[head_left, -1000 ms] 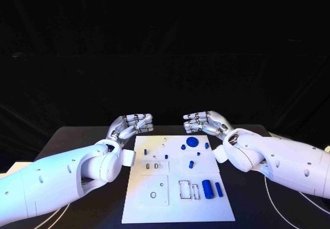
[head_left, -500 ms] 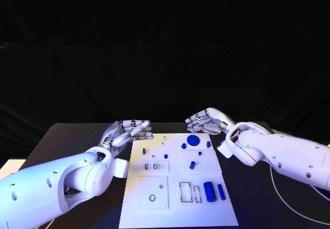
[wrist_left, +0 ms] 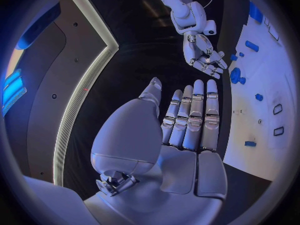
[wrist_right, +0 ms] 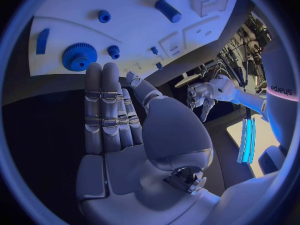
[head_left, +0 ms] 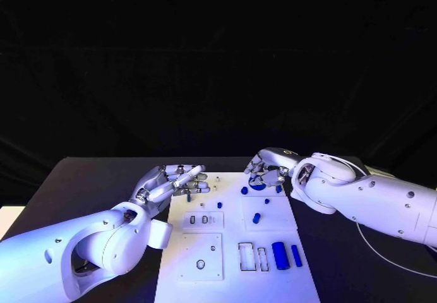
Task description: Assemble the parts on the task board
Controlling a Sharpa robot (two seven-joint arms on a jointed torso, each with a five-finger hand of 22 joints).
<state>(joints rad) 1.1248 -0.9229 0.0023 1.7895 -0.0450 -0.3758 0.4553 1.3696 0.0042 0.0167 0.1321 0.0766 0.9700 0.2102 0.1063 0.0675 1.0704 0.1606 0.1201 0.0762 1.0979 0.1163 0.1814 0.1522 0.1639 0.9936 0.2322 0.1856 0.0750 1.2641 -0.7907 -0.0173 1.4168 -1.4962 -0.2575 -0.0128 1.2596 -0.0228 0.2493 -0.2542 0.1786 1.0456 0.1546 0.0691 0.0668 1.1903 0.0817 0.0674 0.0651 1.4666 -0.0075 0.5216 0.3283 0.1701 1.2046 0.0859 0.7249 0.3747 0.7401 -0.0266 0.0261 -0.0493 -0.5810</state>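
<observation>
Two white arms reach over a black desk (head_left: 91,173) toward the white task board (head_left: 232,252), which lies flat at the desk's middle and serves here as the landmark.

The left robot hand (head_left: 173,182) hovers at the board's far left corner, its fingers stretched out side by side over the board's edge, holding nothing; the left wrist view shows the palm flat and the fingers (wrist_left: 194,115) straight and apart from the thumb.

The right robot hand (head_left: 267,170) hangs over the board's far right corner, just above a blue gear (wrist_right: 78,57). Its fingers (wrist_right: 103,105) lie extended and empty in the right wrist view, their tips near the gear without clearly touching it.

Small blue parts are scattered on the board: a short peg (head_left: 256,218) near its centre, a thick cylinder (head_left: 280,255) and a slimmer bar (head_left: 296,254) side by side at its near right, beside two empty rectangular slots (head_left: 247,256).
</observation>
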